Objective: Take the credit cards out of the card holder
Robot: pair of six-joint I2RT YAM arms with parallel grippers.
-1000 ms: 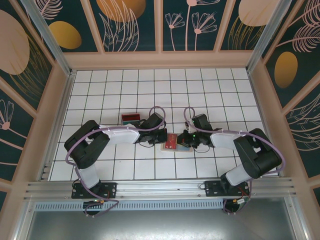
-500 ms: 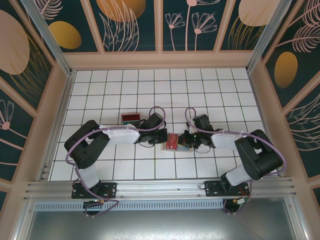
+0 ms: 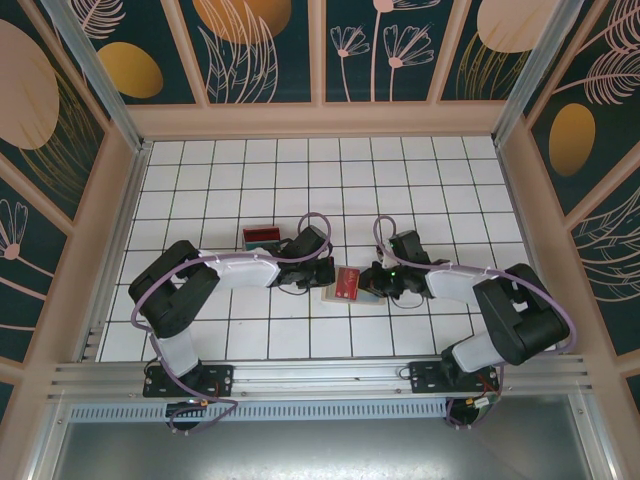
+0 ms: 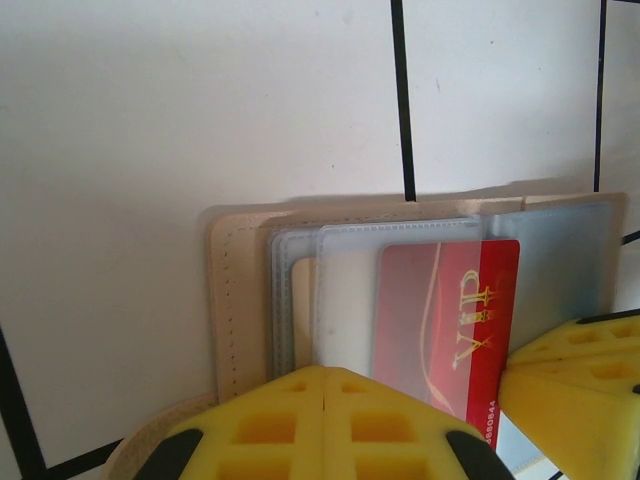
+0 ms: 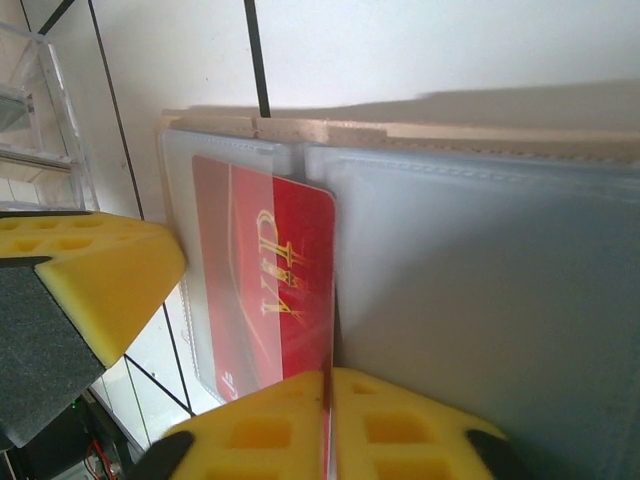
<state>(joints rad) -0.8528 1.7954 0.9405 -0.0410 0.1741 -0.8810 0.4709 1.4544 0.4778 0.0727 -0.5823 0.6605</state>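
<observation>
The card holder (image 3: 331, 294) lies open on the white tiled table between my two grippers, its tan edge (image 4: 240, 290) and clear sleeves (image 5: 480, 280) facing up. A red credit card (image 4: 440, 310) marked VIP sticks partway out of a sleeve. My right gripper (image 5: 328, 420) is shut on the near edge of this red card (image 5: 290, 270), which runs between its yellow fingertips. My left gripper (image 4: 330, 395) is shut, its tips resting on the holder's left panel. From above, the left gripper (image 3: 325, 276) and right gripper (image 3: 372, 284) flank the card (image 3: 347, 284).
A small clear plastic tray (image 3: 262, 238) with something red in it stands just behind the left gripper; its corner (image 5: 40, 110) lies close to the holder. Patterned walls enclose the table on three sides.
The right gripper has shifted slightly to the right, and the red card has slid a little further out of its sleeve. The left arm has stayed in place.
</observation>
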